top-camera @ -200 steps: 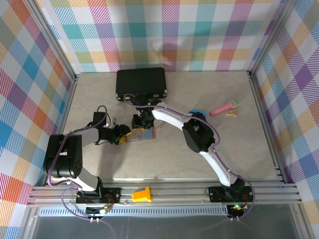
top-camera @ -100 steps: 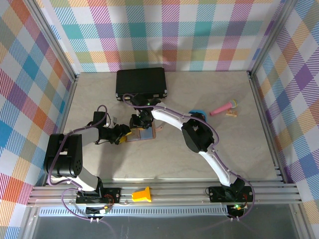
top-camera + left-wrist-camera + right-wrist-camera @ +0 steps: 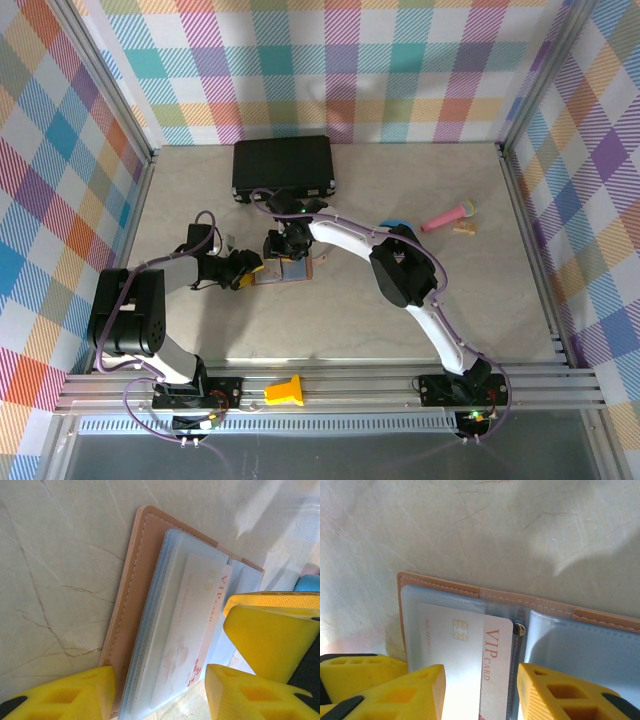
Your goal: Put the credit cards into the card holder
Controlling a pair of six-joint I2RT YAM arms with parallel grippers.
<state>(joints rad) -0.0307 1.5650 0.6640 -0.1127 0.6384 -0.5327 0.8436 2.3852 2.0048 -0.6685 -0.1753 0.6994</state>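
The right gripper (image 3: 480, 696) pointed down over the open card holder (image 3: 580, 645). Its yellow fingers (image 3: 395, 687) stood partway apart on either side of a pale credit card (image 3: 465, 650) lettered VIP CARD. Most of that card lay under the bluish clear sleeve of the leaf on the left arm's side. The lettered strip was bare, just beside the small rivet at the spine. Whether the fingers pressed on the card or only stood over it could not be told.

The left gripper (image 3: 157, 697) sat low at the holder's outer side with its fingers (image 3: 60, 697) about half apart. One finger was at the salmon edge of the card holder (image 3: 131, 610). The other was just past the free edge of the credit card (image 3: 192, 630), so the leaf lay between them. No grip on it could be made out.

From above, the left gripper (image 3: 248, 272) and the right gripper (image 3: 290, 250) met at the card holder (image 3: 298, 274), near the middle of the table (image 3: 350, 330). A black case (image 3: 283, 165) lay near it toward the back wall, and a blue tray (image 3: 393, 224) lay off to the right.
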